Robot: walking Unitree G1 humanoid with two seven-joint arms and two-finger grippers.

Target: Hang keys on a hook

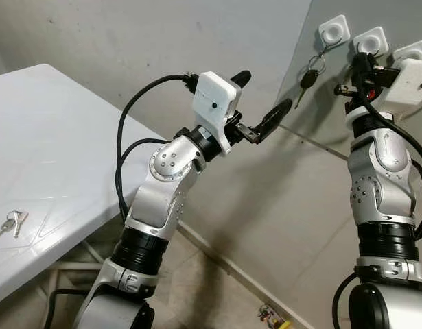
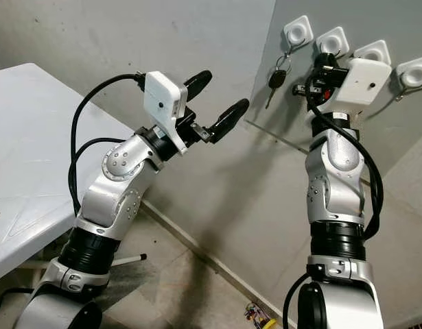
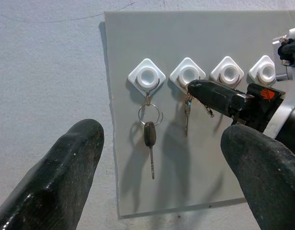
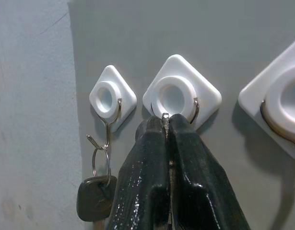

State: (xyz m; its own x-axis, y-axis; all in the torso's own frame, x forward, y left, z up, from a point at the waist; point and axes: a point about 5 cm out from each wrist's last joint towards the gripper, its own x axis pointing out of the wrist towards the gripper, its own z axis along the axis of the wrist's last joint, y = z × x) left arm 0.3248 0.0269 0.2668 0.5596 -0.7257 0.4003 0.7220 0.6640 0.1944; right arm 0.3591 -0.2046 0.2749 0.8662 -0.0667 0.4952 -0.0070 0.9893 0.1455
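So, largest first: white table (image 1: 53,171) sits at 9 o'clock of the head view, w/ a spare bunch of keys (image 1: 10,223) lying on it near its front edge. Grey wall (image 1: 128,41) fills the back, and a grey panel (image 3: 137,182) is mounted on it at 1 o'clock.

Panel carries a row of white diamond hooks. First hook (image 3: 147,76) holds a ring w/ a black-headed key (image 3: 150,135), hanging straight down. Second hook (image 4: 181,93) is where the work is.

Left arm is raised mid-frame, left claw (image 1: 260,103) pointed toward the panel but well apart from it, fingers (image 3: 56,177) spread wide, nothing between them.

Right arm is up at 2 o'clock, right claw (image 4: 166,125) pressed right up at the second hook. Its fingers are together, pinching a thin metal bit, prob the ring or tip of the task keys (image 3: 186,111). Right wrist cam: that metal tip sits just under the hook's white ring, touching or nearly touching the wire loop; can't tell if it's actually threaded on. Left wrist cam: a small key dangles below the right claw tip, just beside the second hook, at 3 o'clock of the black-headed key.
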